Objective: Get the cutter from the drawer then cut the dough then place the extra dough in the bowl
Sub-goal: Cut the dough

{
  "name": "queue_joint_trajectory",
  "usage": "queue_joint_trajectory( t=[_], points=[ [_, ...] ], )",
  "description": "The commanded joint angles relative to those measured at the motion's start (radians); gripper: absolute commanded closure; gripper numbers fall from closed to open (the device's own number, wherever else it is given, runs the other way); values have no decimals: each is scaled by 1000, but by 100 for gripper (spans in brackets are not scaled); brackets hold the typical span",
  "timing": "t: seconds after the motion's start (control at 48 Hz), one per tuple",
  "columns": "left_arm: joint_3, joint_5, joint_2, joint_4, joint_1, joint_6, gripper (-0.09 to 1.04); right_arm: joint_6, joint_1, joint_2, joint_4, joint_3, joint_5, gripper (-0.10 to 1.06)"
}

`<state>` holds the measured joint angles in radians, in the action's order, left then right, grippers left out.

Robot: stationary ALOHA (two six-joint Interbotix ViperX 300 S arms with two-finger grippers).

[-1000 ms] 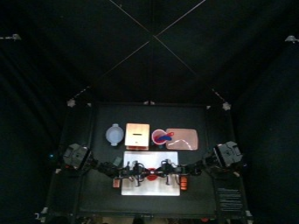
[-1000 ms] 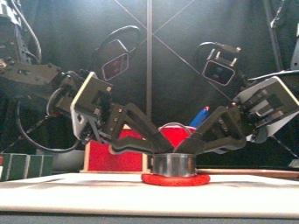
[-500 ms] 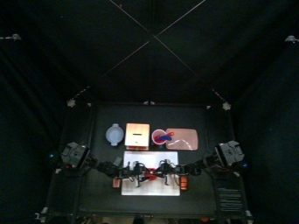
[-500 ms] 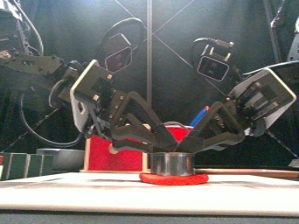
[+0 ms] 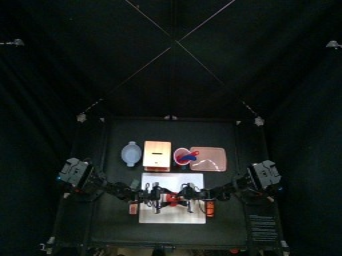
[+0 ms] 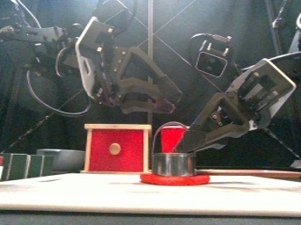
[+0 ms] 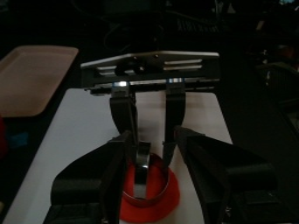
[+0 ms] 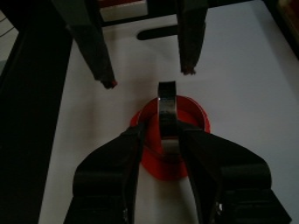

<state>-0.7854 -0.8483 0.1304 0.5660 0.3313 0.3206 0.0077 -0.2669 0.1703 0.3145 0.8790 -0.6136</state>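
Front view: the round metal cutter [image 6: 173, 163] stands upright on the red dough [image 6: 174, 179], a flat disc whose edge shows on both sides of the cutter's base. The dough lies on the white board [image 6: 106, 186] at the front of the desk [image 5: 247, 140]. R arm comes in from the right, and the right gripper [image 8: 165, 127] reaches down to the cutter. In the right wrist view I read its jaws as a little apart, w/ the wire handle arching up btwn them. L arm comes in from the left, and the left gripper [image 8: 149, 77] hangs above the cutter, clear of it. Its jaws are wide apart and hold nothing. Behind the board, seen from the top view, L to R: the blue-grey bowl [image 5: 130, 153], the wooden box [image 5: 159, 152] and the pink tray [image 5: 218, 160], all well apart from the dough. In the front view the box shows its red drawer front square to the camera, left of the cutter. A red cup [image 6: 173, 138] shows just behind the cutter. From the top view it appears to stand just left of the tray.
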Motion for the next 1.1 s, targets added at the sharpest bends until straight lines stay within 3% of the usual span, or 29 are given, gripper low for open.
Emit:
queue_joint_trajectory(
  t=[0.021,0.25,0.5,0.708,0.833,1.104],
  points=[
    [-58,-51,-66,-2,9,-3,14,-3,26,-69,-5,-26,32,23],
    [-94,-51,20,44,35,-8,26,0,100,-121,-51,-81,304,23],
    [-44,2,132,51,38,-8,36,5,114,-144,-114,-221,641,23],
    [-9,63,196,64,37,-6,37,18,137,-138,-229,-314,874,23],
    [8,69,209,80,37,-2,37,17,146,-130,-245,-353,945,23],
    [17,94,255,106,35,-8,37,18,140,-121,-242,-362,954,23]
  ],
)
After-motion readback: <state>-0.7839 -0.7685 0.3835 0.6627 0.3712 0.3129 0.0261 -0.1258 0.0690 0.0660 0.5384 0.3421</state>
